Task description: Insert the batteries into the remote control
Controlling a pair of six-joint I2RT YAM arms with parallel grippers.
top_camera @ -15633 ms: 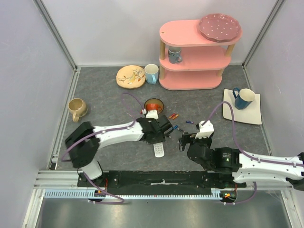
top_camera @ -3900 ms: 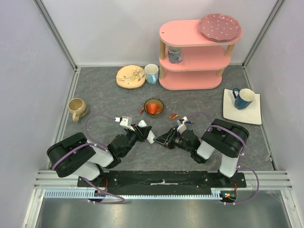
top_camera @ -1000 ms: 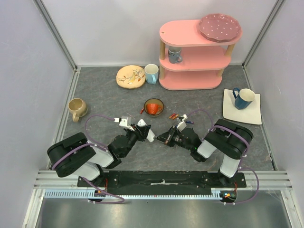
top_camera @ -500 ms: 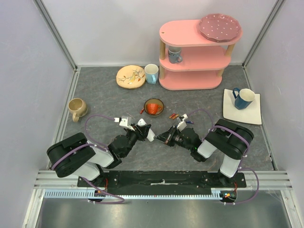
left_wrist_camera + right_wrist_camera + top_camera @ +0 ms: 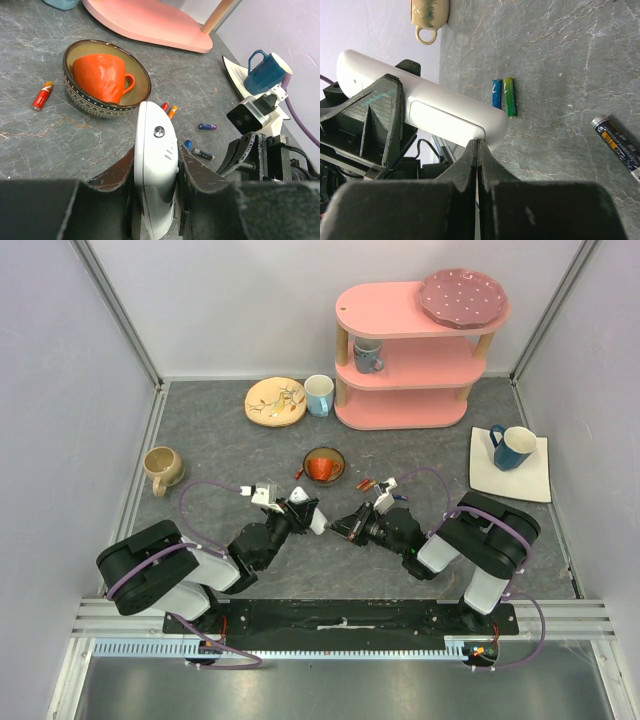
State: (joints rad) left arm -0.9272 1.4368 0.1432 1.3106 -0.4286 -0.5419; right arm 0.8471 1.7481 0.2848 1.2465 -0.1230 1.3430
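L gripper (image 5: pixel 156 151) clamps the remote control (image 5: pixel 155 165) by its long sides. Jaws are open only as wide as the handset body, both pressed flat against it. Remote is held up btwn the two arms, rounded end w/ a small round button pointing toward the bowl (image 5: pixel 75 87), which holds an orange cup (image 5: pixel 102 75).

R gripper (image 5: pixel 477 145): jaws fully closed, just a hairline slit, nothing visible in it. Tips sit at the remote's edge beside the rectangular cover outline near the rounded end. They appear to touch it, but can't confirm contact.

No battery is in either gripper; all lie loose on the table (image 5: pixel 75 135). Blue battery (image 5: pixel 496 93) and green battery (image 5: pixel 509 96) lie side by side, a narrow gap between them, on the tabletop past the remote. Dark battery (image 5: pixel 617 145) w/ orange label lies well apart from that pair. Red battery (image 5: pixel 42 95) lies near the bowl's other side, and a red-orange pair (image 5: pixel 168 108) just beside the bowl.
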